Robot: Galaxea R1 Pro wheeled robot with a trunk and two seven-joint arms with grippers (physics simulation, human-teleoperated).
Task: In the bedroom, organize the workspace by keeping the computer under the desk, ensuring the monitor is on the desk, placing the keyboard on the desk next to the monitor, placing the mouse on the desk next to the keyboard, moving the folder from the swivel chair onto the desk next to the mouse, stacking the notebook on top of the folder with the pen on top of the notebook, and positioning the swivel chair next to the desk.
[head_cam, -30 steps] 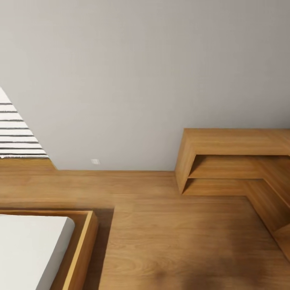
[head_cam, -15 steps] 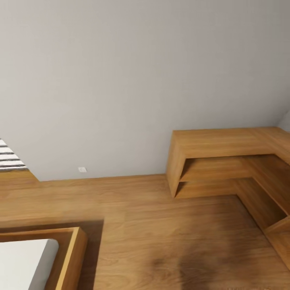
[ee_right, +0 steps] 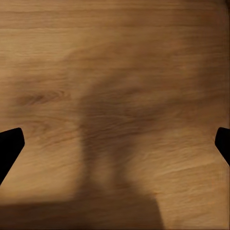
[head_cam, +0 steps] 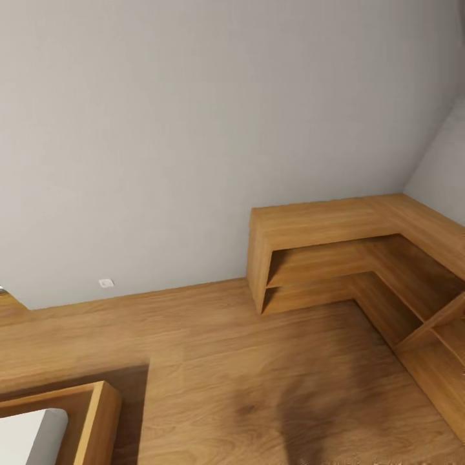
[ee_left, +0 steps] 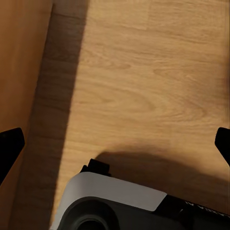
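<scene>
L-shaped wood shelf (head_cam: 336, 223) | grained plank floor (head_cam: 213, 361) | matte grey wall (head_cam: 194, 129)

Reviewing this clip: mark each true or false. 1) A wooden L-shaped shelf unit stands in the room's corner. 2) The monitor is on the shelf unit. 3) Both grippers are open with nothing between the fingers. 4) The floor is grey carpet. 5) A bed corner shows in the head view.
1) True: the shelf unit fills the corner against the wall.
2) False: its shelves look bare.
3) True: the left gripper and right gripper have fingers spread wide over bare floor.
4) False: the floor is wood.
5) True: the bed sits at the lower left.
</scene>
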